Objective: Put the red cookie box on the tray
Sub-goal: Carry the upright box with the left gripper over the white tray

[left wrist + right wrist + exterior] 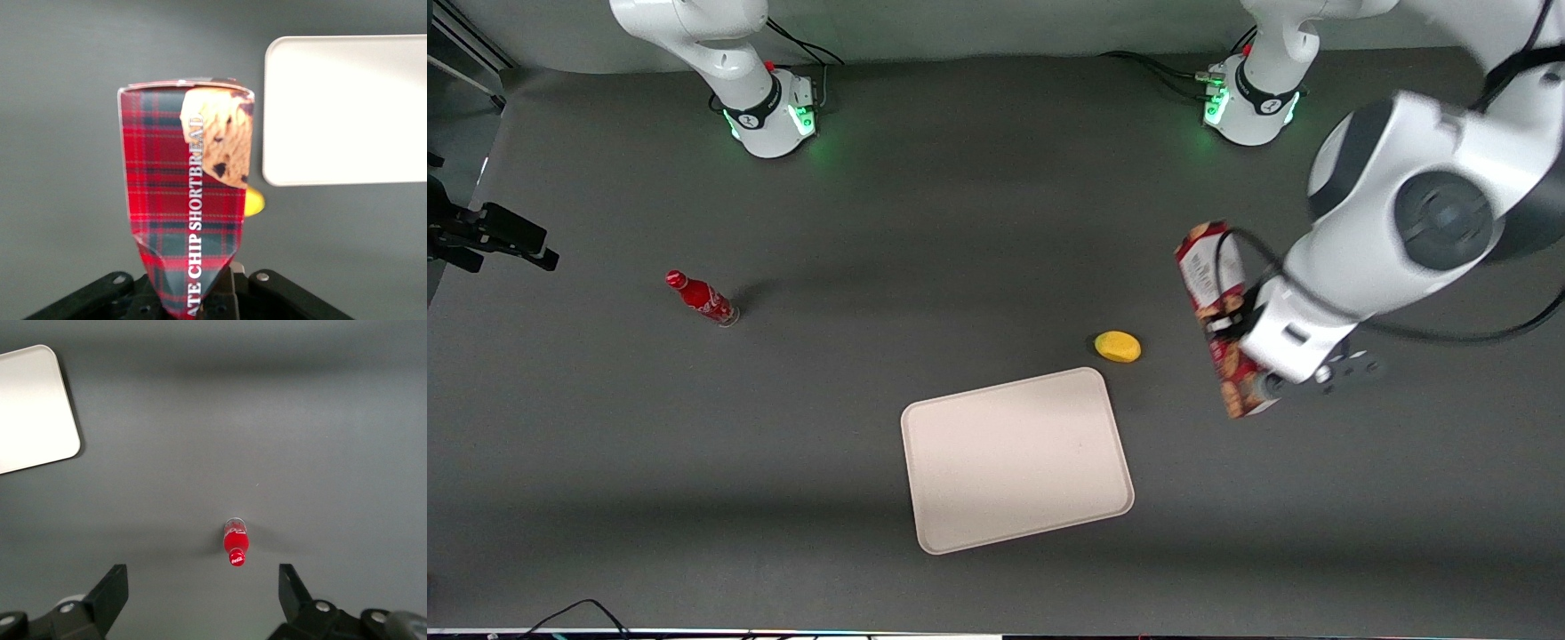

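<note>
The red cookie box [1215, 293], a long tartan carton with cookie pictures and a white label at its end, hangs in the air, held in my left gripper [1232, 333]. The gripper is shut on it and dents the carton where it pinches, as the left wrist view [190, 200] shows. The box is above the table, toward the working arm's end from the tray [1016, 458]. The pale beige tray lies flat and bare, nearer to the front camera than the box. It also shows in the left wrist view [347, 110] and in the right wrist view [30, 410].
A yellow lemon-like object [1118, 346] lies on the table between the box and the tray's corner; it peeks out under the box in the left wrist view [253, 202]. A small red bottle [701, 297] stands toward the parked arm's end.
</note>
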`<state>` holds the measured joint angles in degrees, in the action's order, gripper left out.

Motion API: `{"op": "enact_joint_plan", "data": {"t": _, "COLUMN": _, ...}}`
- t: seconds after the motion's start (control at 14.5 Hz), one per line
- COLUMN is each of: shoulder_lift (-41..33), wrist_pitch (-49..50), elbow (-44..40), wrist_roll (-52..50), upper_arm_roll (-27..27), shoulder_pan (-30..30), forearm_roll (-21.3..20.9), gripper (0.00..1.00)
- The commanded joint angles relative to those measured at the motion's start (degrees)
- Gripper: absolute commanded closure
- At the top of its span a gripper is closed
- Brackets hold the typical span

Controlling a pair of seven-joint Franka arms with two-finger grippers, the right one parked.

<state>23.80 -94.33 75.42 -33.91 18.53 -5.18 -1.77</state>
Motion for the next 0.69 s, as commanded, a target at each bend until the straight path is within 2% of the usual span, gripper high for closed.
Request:
{"op": "enact_joint_plan", "data": {"t": 0.0, "shoulder_lift": 10.8, "wrist_pitch": -6.5, "elbow": -5.6, "wrist_roll": -7.5, "upper_arm_roll": 1.8, "shoulder_pan": -3.2, "forearm_roll": -4.2, "gripper": 1.0}}
{"op": "enact_joint_plan", "data": {"t": 0.34, "shoulder_lift": 21.1, "wrist_pitch": -19.3, "elbow": -5.5, "wrist_roll": -8.6, "upper_arm_roll": 2.6, "shoulder_pan": -4.7, "forearm_roll": -6.0, "gripper": 1.0}}
{"op": "enact_joint_plan", "data": {"t": 0.62, "shoulder_lift": 25.6, "wrist_pitch": -25.4, "elbow": -5.6, "wrist_roll": -10.6, "upper_arm_roll": 2.7, "shoulder_pan": -5.5, "forearm_roll": -7.5, "gripper": 1.0}}
